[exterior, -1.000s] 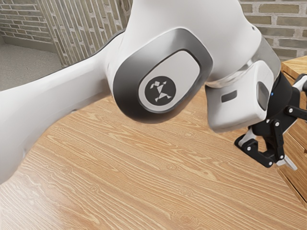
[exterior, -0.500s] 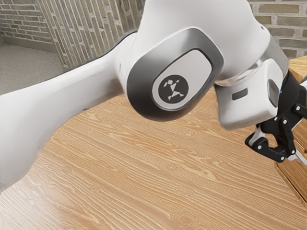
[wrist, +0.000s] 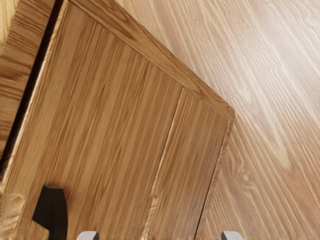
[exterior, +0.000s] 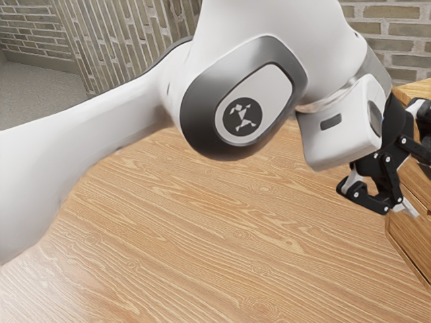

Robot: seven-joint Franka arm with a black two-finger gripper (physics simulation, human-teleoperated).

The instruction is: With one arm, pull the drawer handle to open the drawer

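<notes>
A wooden drawer cabinet (exterior: 412, 235) stands at the exterior view's right edge. My black gripper (exterior: 378, 198) hangs just in front of it, fingers spread and open, one silver-tipped finger against the drawer face. In the wrist view the drawer front (wrist: 125, 130) lies right under my hand, with a dark gap along one side. A dark handle mount (wrist: 50, 212) with a pale wooden piece beside it sits just outside one fingertip (wrist: 88, 235). Nothing lies between the two fingertips.
The cabinet stands on a wooden table (exterior: 202, 229), whose surface runs past the drawer's corner (wrist: 270, 75). My own white arm (exterior: 242, 87) crosses the exterior view's upper half. A brick wall (exterior: 404, 33) is behind.
My hand went toward the cabinet at the exterior view's right, then rose a little and turned. The fingers stay apart throughout.
</notes>
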